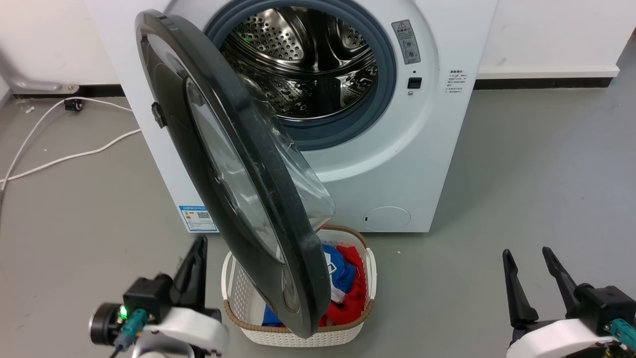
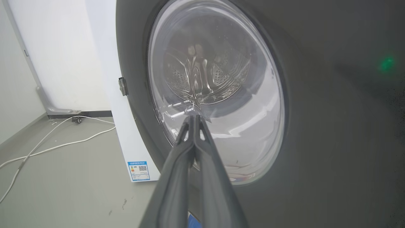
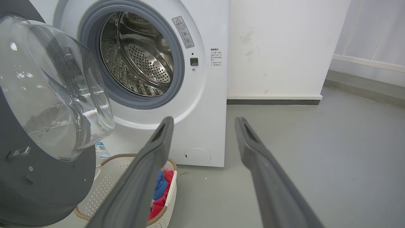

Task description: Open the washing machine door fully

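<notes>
The door [image 1: 233,164], half open over the basket [image 1: 298,338] before the machine [image 1: 407,164], could be pushed shut if the left gripper [image 2: 193,118], closed on nothing just beside its outer face, is advanced; the right gripper [image 1: 526,251] is held open, empty, near right.

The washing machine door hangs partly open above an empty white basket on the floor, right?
Not quite. The white basket is not empty: it holds red and blue clothes, as the head view shows. The washing machine door does hang partly open above it.
</notes>
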### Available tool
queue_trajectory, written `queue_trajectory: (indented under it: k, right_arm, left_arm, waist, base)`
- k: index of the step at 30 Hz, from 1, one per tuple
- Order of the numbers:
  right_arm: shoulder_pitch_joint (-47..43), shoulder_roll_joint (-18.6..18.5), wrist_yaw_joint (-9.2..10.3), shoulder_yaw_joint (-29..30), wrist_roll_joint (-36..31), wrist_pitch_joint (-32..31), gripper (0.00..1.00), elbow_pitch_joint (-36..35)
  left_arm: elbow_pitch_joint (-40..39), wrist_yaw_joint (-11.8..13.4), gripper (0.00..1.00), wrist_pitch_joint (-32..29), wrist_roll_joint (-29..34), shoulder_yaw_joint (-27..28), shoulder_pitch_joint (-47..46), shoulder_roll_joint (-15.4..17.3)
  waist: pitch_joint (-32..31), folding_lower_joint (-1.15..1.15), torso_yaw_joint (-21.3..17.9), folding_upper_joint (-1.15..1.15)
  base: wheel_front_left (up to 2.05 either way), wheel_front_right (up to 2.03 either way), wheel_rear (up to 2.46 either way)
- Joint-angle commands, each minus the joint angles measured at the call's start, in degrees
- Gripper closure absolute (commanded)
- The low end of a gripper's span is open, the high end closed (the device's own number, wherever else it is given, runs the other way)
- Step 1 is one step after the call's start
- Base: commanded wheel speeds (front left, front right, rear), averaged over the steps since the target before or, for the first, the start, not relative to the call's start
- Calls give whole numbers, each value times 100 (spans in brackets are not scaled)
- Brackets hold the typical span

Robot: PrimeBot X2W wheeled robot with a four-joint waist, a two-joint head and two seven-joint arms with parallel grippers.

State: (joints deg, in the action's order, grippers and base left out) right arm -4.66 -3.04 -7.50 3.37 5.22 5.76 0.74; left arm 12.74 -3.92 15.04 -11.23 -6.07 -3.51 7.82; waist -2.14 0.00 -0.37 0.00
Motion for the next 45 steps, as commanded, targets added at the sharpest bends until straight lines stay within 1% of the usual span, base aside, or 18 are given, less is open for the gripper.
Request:
queue_trajectory:
  k: [1, 5, 11, 16, 19, 24, 30, 34, 35, 36, 38, 39, 40, 45]
  right_arm:
    - [95, 27, 2, 5, 21, 26, 0, 22]
    - [104, 26, 2, 27, -50, -7, 0, 57]
    - [114, 26, 2, 39, -65, -48, 0, 90]
    - [99, 26, 2, 67, -55, -59, 0, 97]
    - [65, 26, 2, 75, -39, -69, 0, 108]
    - [59, 26, 2, 94, -32, -92, 0, 113]
    - [70, 26, 2, 127, -53, -119, 0, 120]
    - [49, 26, 2, 150, -44, -129, 0, 126]
    - [45, 25, 2, 153, -39, -132, 0, 129]
    - [45, 25, 2, 153, -39, -132, 0, 129]
    - [42, 25, 2, 154, -27, -142, 0, 132]
    - [44, 25, 2, 162, -34, -145, 0, 129]
    - [44, 25, 2, 162, -34, -145, 0, 129]
    - [72, 25, 2, 156, -57, -139, 0, 144]
  left_arm:
    - [-123, 59, 100, 4, 35, 37, -120, 19]
    - [-582, 219, 100, 8, 102, 144, -279, 77]
    - [-1680, 384, 100, 11, 230, 241, -609, 180]
    - [-2619, 485, 100, -44, 363, 205, -867, 191]
    - [-3149, 472, 100, -141, 416, 65, -1000, 147]
    - [-3735, 289, 100, -441, 433, -497, -1158, -10]
    - [-3904, 0, 100, -938, 219, -1511, -1074, -225]
    - [-3827, -160, 100, -1375, -96, -2232, -873, -282]
    - [-3788, -171, 100, -1481, -177, -2370, -789, -289]
    - [-3788, -171, 100, -1481, -177, -2370, -789, -289]
    - [-3722, -213, 100, -1667, -328, -2659, -644, -290]
    - [-3616, -241, 100, -1866, -477, -2905, -465, -271]
    - [-3616, -241, 100, -1866, -477, -2905, -465, -271]
    - [-3259, -260, 100, -2369, -755, -3366, -72, -146]
  waist:
    - [-2, 0, 10, 0]
    - [-27, 0, 53, 0]
    - [-75, 0, 94, 0]
    - [-116, 0, 100, 0]
    - [-125, 0, 104, 0]
    - [-113, 0, 107, 0]
    - [-100, 0, 116, 0]
    - [-99, 0, 138, 0]
    - [-100, 0, 141, 0]
    - [-100, 0, 141, 0]
    - [-100, 0, 145, 0]
    - [-89, 0, 147, 0]
    - [-89, 0, 147, 0]
    - [-35, 0, 145, 0]
  base:
    - [0, 0, 0]
    - [0, 0, 0]
    - [0, 0, 0]
    - [0, 0, 0]
    - [0, 0, 0]
    - [0, 0, 0]
    - [0, 0, 0]
    - [0, 0, 0]
    - [0, 0, 0]
    - [0, 0, 0]
    - [0, 0, 0]
    - [0, 0, 0]
    - [0, 0, 0]
    - [0, 0, 0]
